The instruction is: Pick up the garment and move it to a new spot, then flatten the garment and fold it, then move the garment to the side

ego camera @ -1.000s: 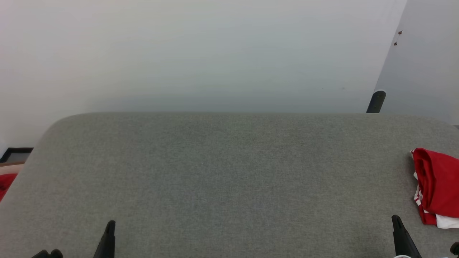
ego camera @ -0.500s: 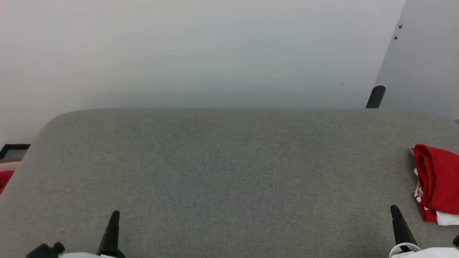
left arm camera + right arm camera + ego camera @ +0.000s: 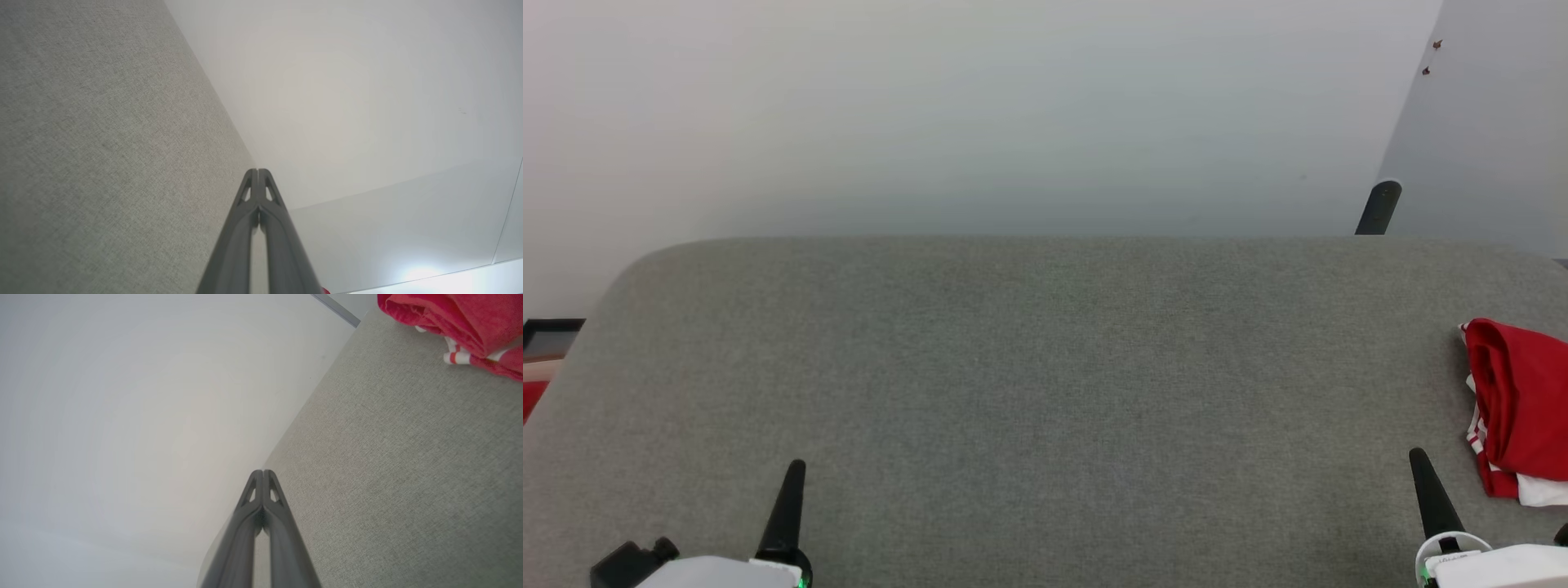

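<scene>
**Item 1 – left jaws.** Pressed together tip to tip, with nothing between them and nothing touched. I see them at the near left of the surface (image 3: 1045, 367), fingers (image 3: 258, 204) pointing toward the far edge.

**Item 2 – right jaws.** Likewise closed flat on themselves and empty, at the near right over bare grey cloth.

**Item 3 – the garment (image 3: 1519, 400).** Red, with white and red-striped trim at its near end. It is a folded bundle lying on the surface at the right edge, partly cut off by the frame. It sits to the right of the right jaws and a little farther out, near but not touching. Its visible long axis runs near to far, roughly parallel to the fingers. The right arm is much the nearer; the left is well apart, across the whole surface.

**Item 4 – surroundings.** A pale wall (image 3: 1013, 106) lies beyond, and a dark post (image 3: 1379, 208) stands behind the far right edge.

**Assessment.** I judge the fold done and the garment already at the side. Any further nudge would fall to the right arm, whose jaws would first need parting.
</scene>
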